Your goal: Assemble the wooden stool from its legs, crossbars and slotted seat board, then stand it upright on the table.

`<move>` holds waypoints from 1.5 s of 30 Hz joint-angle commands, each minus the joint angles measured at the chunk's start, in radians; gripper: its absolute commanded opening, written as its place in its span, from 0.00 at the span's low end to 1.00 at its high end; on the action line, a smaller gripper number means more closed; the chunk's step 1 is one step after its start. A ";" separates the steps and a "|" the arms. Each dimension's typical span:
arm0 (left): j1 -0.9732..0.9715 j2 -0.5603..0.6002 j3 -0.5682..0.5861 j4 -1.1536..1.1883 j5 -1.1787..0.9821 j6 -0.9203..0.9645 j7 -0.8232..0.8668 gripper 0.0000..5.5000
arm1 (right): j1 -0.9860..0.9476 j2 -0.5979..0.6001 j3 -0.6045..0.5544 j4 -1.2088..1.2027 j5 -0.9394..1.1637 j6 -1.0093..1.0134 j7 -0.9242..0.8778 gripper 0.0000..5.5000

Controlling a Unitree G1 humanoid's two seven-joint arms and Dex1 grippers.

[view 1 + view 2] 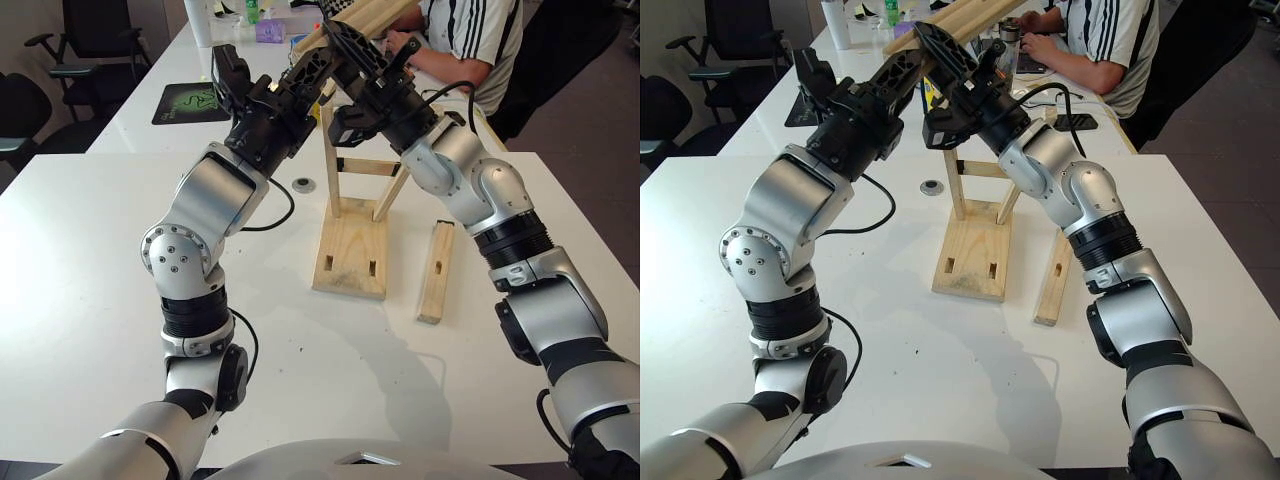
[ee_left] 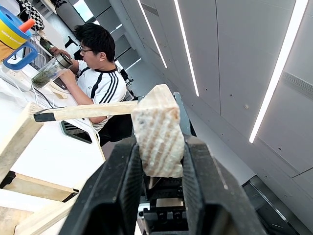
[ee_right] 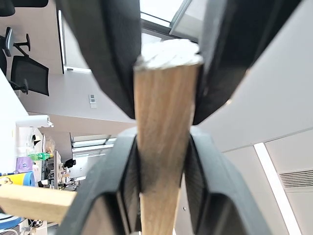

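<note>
- Left fingers (image 2: 122, 186) are clamped on the end grain of a raised wooden piece (image 1: 372, 15). The right fingers (image 3: 122, 191) are closed on the same piece just beside them. With both grips crowded at one end, its long free end could lever it loose or twist it.
- If the two arms pull against each other, the wood may slip through one pair of pads, or the joint may be strained.
- The seat board (image 1: 350, 250) lies flat mid-tabletop (image 1: 100, 280). Two legs (image 1: 330, 160), joined by a crossbar (image 1: 368, 167), stand in its 12 o'clock end, directly under the held piece. A careless descent could knock them out of their seats.
- The open slots (image 1: 350, 266) sit at the board's 6 o'clock end. Coming in tilted, the piece would likely jam or push the unheld board along.
- A loose bar (image 1: 437, 270) lies at 3 o'clock of the board, beneath the right forearm, and a low sweep could shove it away.
</note>
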 commanded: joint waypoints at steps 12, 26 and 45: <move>-0.002 0.111 -0.005 -0.074 0.050 0.009 -0.118 0.39 | -0.003 -0.017 -0.064 0.013 0.083 0.007 0.023 0.19; 0.062 0.189 0.040 -0.073 0.180 -0.016 -0.173 0.39 | 0.132 0.024 -0.546 -0.338 1.182 0.627 0.600 0.19; 0.383 0.520 -0.329 -0.076 0.760 0.107 -0.540 0.39 | 0.196 -0.076 -1.066 -0.398 2.149 1.532 0.344 0.19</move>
